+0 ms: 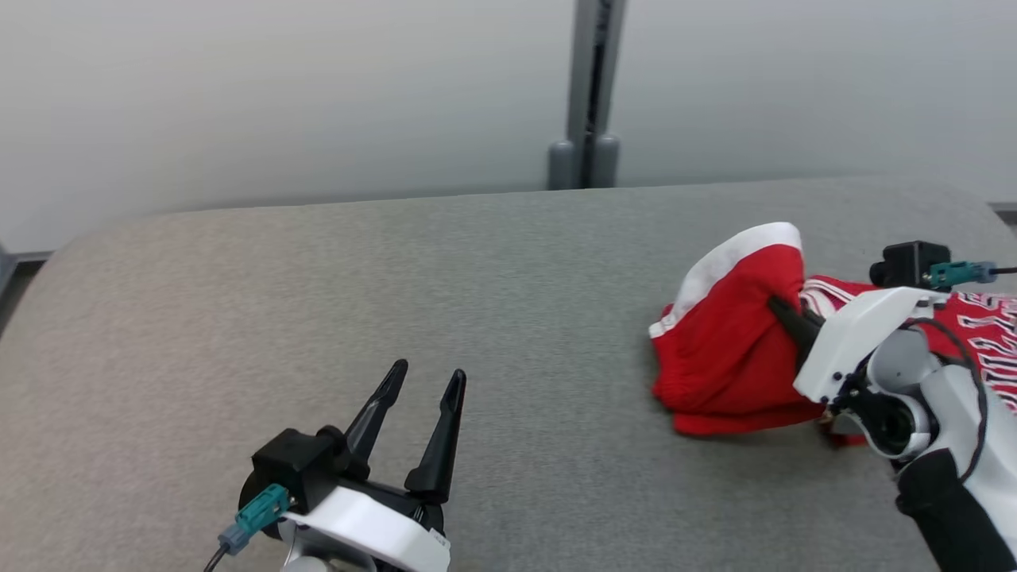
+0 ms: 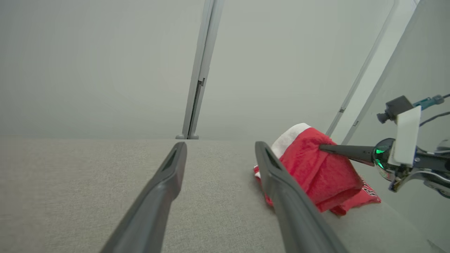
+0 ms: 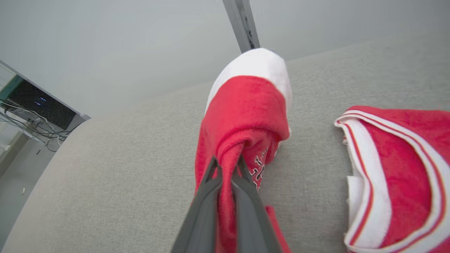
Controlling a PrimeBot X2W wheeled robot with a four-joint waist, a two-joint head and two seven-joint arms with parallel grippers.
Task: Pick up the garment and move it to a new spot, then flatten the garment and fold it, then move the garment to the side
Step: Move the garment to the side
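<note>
Our right gripper has its fingers closed tight on a bunch of the red garment. Our left gripper sits low on the left with its fingers wide apart and nothing between them, well apart from the garment. The garment is at the right end of the gray tabletop. One part stands up in a hump with a white band on top. A separate red garment with striped edges lies flat beside the right arm.

We think the garment is soft, light and floppy. It will sag and trail when we lift it, and it may fold over itself. It will not break. A small pinch could slip out, so a thick bunch is good to hold. For flattening, we think the ends of the white band are the best places to hold, one for each gripper.

The right wrist view shows the cloth squeezed between the two fingers, and a striped edge lying flat. The head view hides that pinch in the folds, but it shows how much bare tabletop lies on the left. The left wrist view shows the hump from the side, standing up off the tabletop.
</note>
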